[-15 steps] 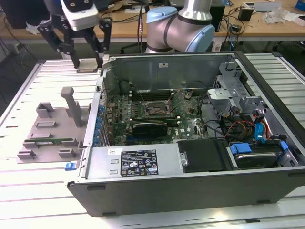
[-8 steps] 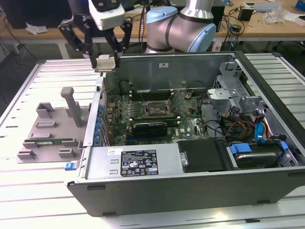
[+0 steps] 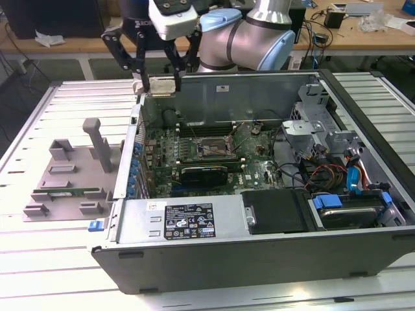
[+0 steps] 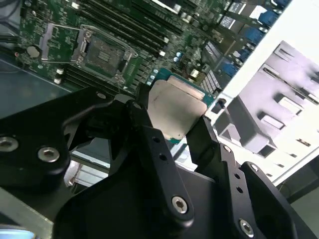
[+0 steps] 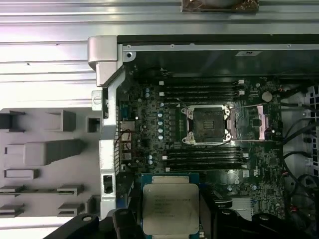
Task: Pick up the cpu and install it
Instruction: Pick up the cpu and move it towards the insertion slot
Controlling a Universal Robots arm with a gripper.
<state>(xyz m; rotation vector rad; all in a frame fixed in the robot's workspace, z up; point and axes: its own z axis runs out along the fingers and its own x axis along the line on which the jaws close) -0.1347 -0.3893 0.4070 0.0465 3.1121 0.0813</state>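
From my station, the biggest thing I see is the slatted metal desk point(image 3: 45, 259), and lying open on it is the computer case point(image 3: 259, 259), side panel off. The arm point(image 3: 253, 39) reaches in from the far side of the case. Inside the case the green motherboard point(image 3: 253, 152) faces up. On the desk just beside the case, toward the exterior view's left, sits a grey holder tray point(image 3: 65, 188) with a long green memory stick point(image 3: 68, 192) lying in one of its slots.

The gripper point(image 3: 161, 84) hangs over the case's far corner on the exterior view's left, raised above the board. Its fingers point(image 4: 149, 129) are closed partway, pinching the cpu point(image 3: 162, 86) by two opposite edges. In both wrist views the cpu point(image 5: 169, 206) has its silver-grey metal top toward the cameras, with a rim of green showing around it, and it is held roughly level, clear of the board.

The socket point(image 5: 207, 124) sits between the rows of dark memory slots, its metal frame around an exposed dark centre. In the first wrist view the cpu is well apart from it, nearer the board's edge.
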